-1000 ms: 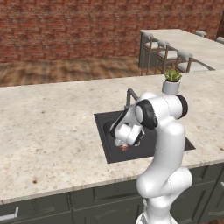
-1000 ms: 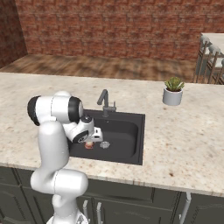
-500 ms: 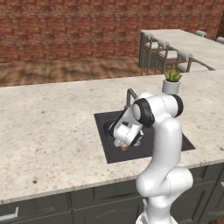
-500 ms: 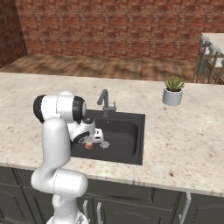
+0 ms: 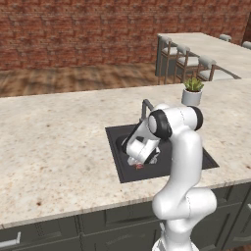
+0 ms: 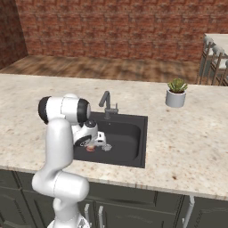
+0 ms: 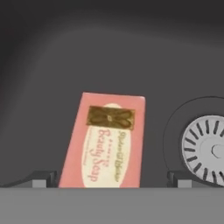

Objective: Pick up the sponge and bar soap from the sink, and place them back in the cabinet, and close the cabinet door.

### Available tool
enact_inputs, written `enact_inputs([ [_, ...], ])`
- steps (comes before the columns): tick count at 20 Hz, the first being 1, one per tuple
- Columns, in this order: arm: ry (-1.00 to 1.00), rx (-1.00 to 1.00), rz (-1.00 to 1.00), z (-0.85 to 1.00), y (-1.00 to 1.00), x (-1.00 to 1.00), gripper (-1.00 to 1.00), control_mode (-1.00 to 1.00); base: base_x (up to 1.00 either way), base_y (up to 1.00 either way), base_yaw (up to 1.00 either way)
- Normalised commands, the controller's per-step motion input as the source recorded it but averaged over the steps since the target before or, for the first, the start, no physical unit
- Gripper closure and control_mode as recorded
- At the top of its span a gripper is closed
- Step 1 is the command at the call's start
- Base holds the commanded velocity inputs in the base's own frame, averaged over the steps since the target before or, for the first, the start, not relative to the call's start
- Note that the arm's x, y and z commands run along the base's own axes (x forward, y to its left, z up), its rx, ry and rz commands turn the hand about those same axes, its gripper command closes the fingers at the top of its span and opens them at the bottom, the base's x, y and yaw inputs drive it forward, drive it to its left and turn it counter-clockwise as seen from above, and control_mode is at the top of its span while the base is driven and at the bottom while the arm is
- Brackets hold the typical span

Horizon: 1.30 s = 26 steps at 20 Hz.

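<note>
Currently hovering low in the sink [image 5: 203, 159], gripper [image 7: 111, 179] spread wide and empty, straddling the bar soap [image 7: 104, 140] lying flat at frame center, drain [image 7: 205, 151] right; lined up for grab.

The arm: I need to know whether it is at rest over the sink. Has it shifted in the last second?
Yes. In the left base view its elbow swung left, off the plant, toward the faucet.

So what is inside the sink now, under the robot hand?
On the sink floor lies the bar soap, flat between the open gripper tips, next to the round drain. The arm covers part of the basin; no sponge is visible.
</note>
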Motion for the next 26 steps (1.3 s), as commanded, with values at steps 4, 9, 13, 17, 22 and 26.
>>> enact_inputs([
  [4, 0.00, 0.00, 0.00, -0.08, 0.00, 0.15, -1.00, -1.00, 0.00, 0.00, 0.00],
  [9, 0.00, 0.00, 0.00, -0.09, 0.00, 0.16, -1.00, -1.00, 0.00, 0.00, 0.00],
  [13, 0.00, 0.00, 0.00, -0.09, 0.00, 0.13, -1.00, -1.00, 0.00, 0.00, 0.00],
  [17, 0.00, 0.00, 0.00, -0.14, 0.03, 0.10, -1.00, -1.00, 0.00, 0.00, 0.00],
  [22, 0.00, 0.00, 0.00, -0.07, 0.05, 0.02, 1.00, -1.00, 0.00, 0.00, 0.00],
  [26, 0.00, 0.00, 0.00, -0.01, 0.01, 0.00, 1.00, -1.00, 0.00, 0.00, 0.00],
])
